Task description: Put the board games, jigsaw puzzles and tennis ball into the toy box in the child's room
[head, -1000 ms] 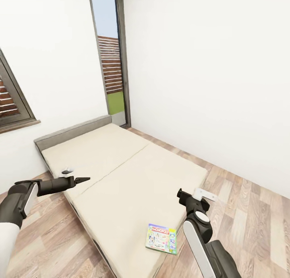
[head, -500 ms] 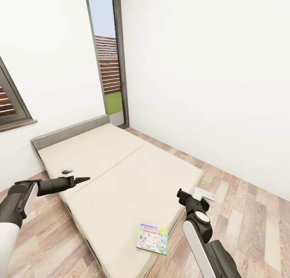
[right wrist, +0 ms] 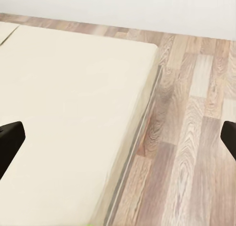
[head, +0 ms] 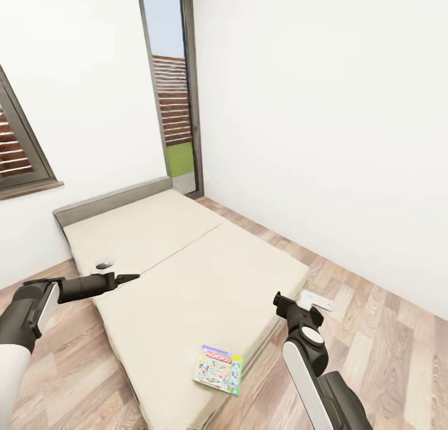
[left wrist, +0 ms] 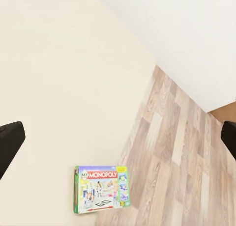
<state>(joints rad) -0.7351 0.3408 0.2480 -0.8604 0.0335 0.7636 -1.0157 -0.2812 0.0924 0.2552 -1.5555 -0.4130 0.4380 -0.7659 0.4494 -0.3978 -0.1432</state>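
Note:
One board game, a white and green box with a red Monopoly logo, lies flat near the foot corner of the bed, close to the mattress edge. The left wrist view shows the same box beside the wood floor. My left gripper hovers over the bed's near side, well short of the box, open and empty, with its dark fingertips far apart. My right gripper hangs above the bed's right edge, also open and empty, fingertips spread wide. The toy box and the table are out of view.
The bed's grey headboard stands against the far wall. A tall narrow glazed opening fills the corner, and a dark-framed window is at the left. Wood plank floor runs along the bed's right side up to a white wall.
The whole picture has shifted, so the camera has moved: the bed and the game box now sit further left in view. Both arms keep the same pose, grippers open.

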